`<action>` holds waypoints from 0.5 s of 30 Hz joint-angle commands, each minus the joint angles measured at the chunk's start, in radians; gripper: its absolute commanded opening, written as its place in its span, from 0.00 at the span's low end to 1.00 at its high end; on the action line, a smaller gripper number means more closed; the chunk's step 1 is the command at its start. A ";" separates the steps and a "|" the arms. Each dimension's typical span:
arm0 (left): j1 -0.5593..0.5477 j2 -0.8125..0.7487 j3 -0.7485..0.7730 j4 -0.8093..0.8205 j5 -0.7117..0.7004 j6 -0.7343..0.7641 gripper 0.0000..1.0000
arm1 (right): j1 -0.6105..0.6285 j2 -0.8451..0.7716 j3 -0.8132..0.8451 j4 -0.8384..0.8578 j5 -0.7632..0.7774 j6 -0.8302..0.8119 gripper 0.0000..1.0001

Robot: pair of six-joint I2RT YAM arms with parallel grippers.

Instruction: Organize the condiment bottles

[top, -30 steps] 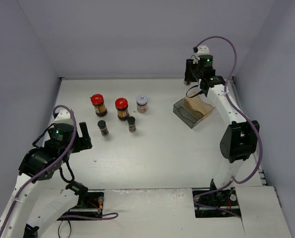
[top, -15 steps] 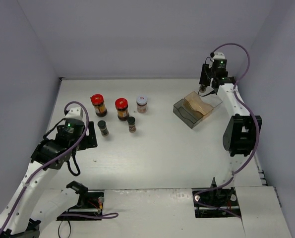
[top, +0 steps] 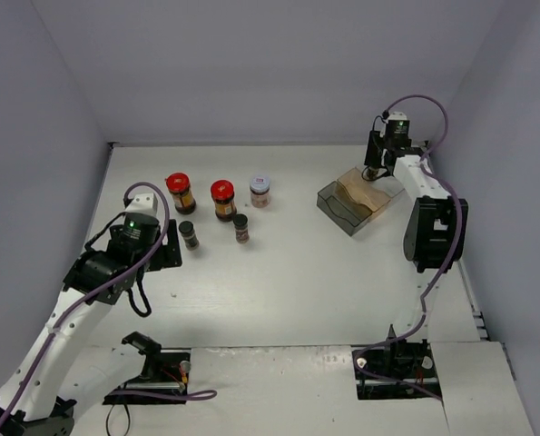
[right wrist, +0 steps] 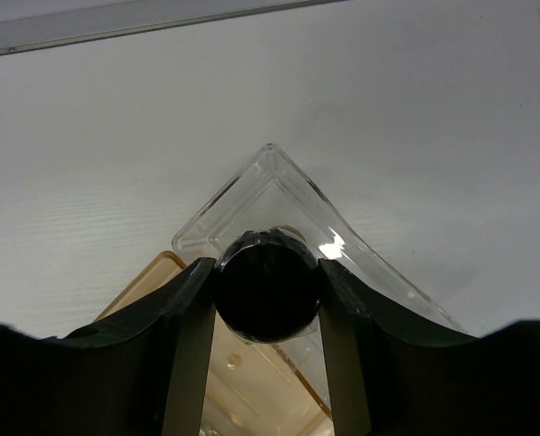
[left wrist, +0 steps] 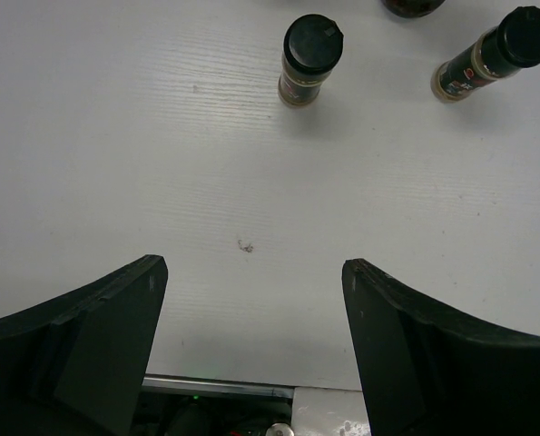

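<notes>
As I eased the right arm down: the right tool (right wrist: 266, 268) had come from above and behind the tray (top: 335, 202) to just over its far corner, jaws clamped on a black-capped bottle (right wrist: 268, 300).
Bottle in the grip: it hung upright between the fingers, directly over the tray's clear corner; I could not tell whether its base touched the tray floor.
What that meant: I judged this first container was nearly placed, with only lowering and release left.
Left arm: it had swung forward, on the side away from the tray, bringing the left tool (left wrist: 254, 265) toward the waiting group.
Left tool state: jaws apart, nothing between them, over bare worktop (top: 306, 272).
Slim bottles: the nearer slim bottle (left wrist: 310, 56) and the other slim bottle (left wrist: 492, 56) stood upright just ahead of the left tool, well apart from the tray.
Still waiting: the first red-lidded jar (top: 179, 191), the second red-lidded jar (top: 222, 198) and the white-lidded jar (top: 260, 190) stood in a row, the white-lidded one nearest the tray yet well apart from it.
</notes>
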 commanded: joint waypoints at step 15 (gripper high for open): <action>-0.003 0.013 0.000 0.058 0.012 0.014 0.78 | -0.008 0.019 0.081 0.077 -0.042 -0.030 0.84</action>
